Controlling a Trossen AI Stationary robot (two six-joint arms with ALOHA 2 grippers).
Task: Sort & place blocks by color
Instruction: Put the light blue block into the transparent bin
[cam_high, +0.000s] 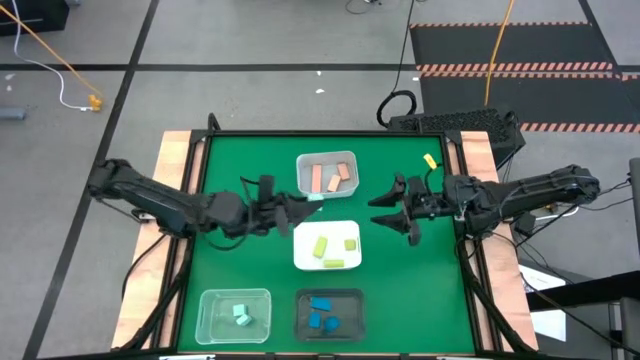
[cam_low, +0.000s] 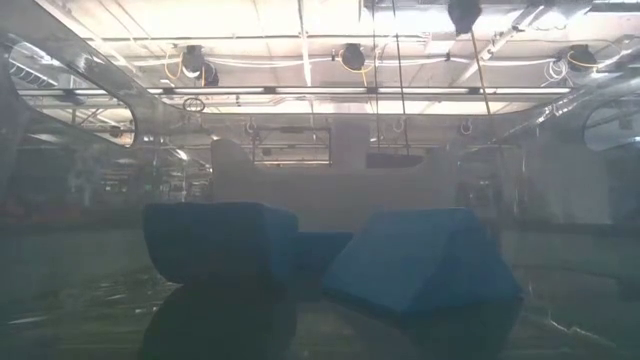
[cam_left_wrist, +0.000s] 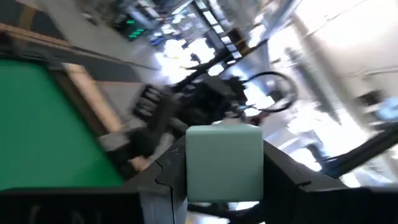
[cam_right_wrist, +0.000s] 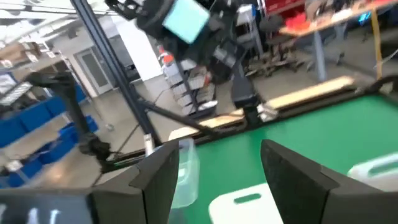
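My left gripper (cam_high: 306, 204) hovers between the clear tray of salmon pink blocks (cam_high: 329, 176) and the white tray of yellow-green blocks (cam_high: 334, 246), shut on a pale mint green block (cam_left_wrist: 224, 163). My right gripper (cam_high: 392, 212) is open above the green mat to the right of the white tray, its fingers pointing at the left gripper (cam_right_wrist: 186, 18). Mint blocks (cam_high: 240, 315) lie in the clear near-left tray, blue blocks (cam_high: 322, 313) in the black tray. One yellow tag sits on the right arm's cable near the far right corner. My left gripper pinches the mint block (cam_left_wrist: 224, 149) between its two fingers (cam_left_wrist: 166, 177), one on each opposite side face. The fingers come level, pointing toward the table's right. The block is lifted clear of the mat and trays, its front face showing square.
Four trays stand on the green mat (cam_high: 230, 170): clear (cam_high: 300, 165), white (cam_high: 300, 255), clear (cam_high: 205, 300), black (cam_high: 300, 297). Wooden rails edge the table left and right. Bare mat lies at far left and near right. The low view shows blue blocks (cam_low: 420, 265) close up.
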